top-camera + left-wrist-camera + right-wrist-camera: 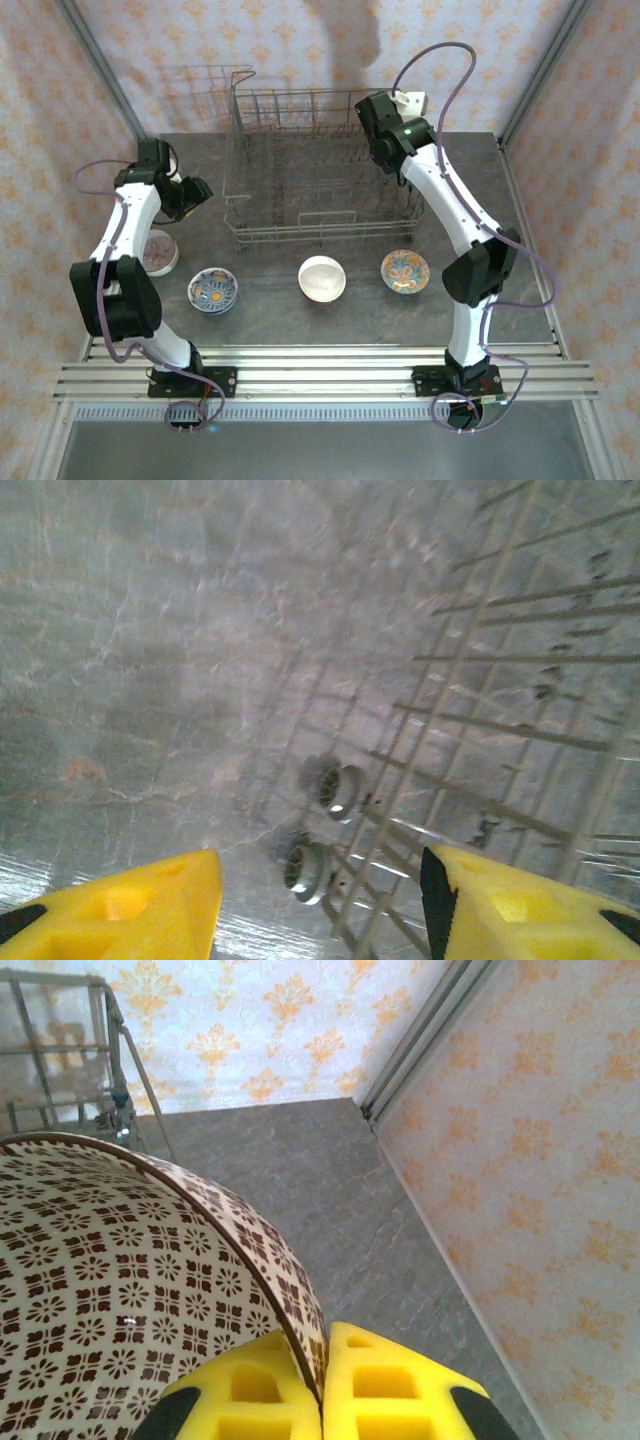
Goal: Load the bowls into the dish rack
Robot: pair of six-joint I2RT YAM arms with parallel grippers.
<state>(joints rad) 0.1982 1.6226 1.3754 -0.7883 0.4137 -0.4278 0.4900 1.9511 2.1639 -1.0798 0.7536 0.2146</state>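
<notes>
The grey wire dish rack stands at the back middle of the table. Four bowls sit in front of it: a pinkish one, a blue-and-white one, a plain white one and an orange one. My right gripper is shut on the rim of a brown-patterned bowl, and it hangs over the rack's right rear part. My left gripper is open and holds nothing, just left of the rack. Between its fingers I see the rack's lower corner.
Two small wheels sit under the rack's corner. Patterned walls close in the table on the left, back and right. The right wrist view shows the rack's upper frame and the table's far right corner.
</notes>
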